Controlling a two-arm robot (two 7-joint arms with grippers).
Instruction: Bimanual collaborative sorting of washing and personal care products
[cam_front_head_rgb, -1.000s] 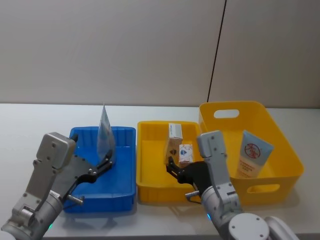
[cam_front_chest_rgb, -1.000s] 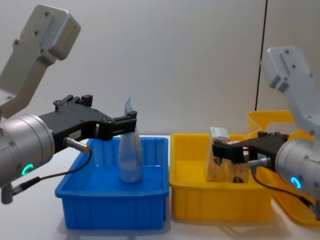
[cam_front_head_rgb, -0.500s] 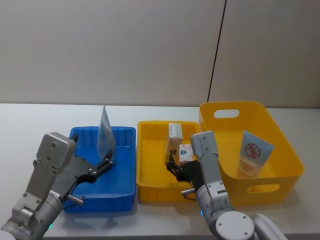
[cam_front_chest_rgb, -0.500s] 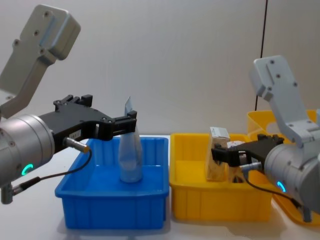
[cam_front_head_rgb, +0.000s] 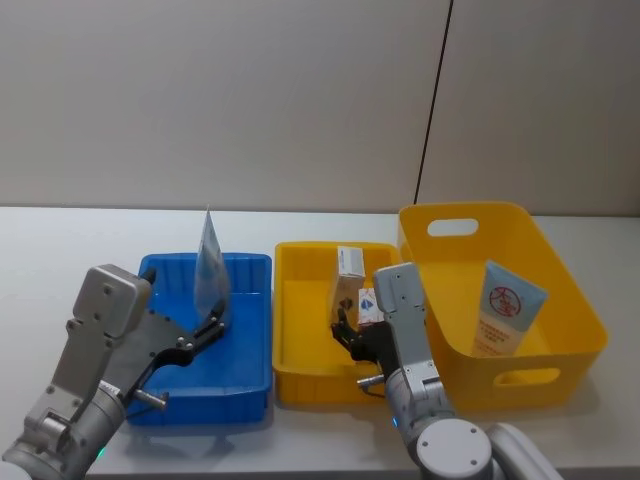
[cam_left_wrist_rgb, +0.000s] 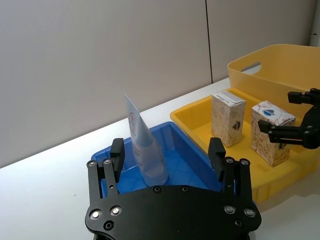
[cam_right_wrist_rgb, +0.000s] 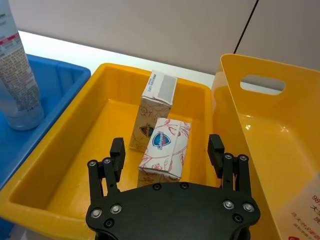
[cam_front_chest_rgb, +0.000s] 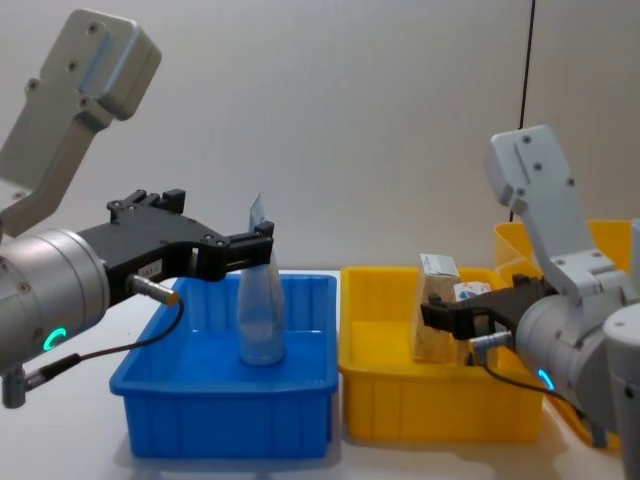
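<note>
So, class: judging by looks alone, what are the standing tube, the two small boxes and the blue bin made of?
Standing tube: likely soft plastic, slightly glossy, flat crimped top.
Taller box and shorter box: printed cardboard, matte, sharp folded edges.
Blue bin: moulded plastic, smooth faint sheen, rounded rim.

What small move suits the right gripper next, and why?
Probably move the right gripper down and forward to grip the nearer carton in the yellow tray: its jaws are open, the upright carton and the nearer carton sit there, and a tube rests unsorted in the yellow basket. The left gripper hovers over the blue bin.
</note>
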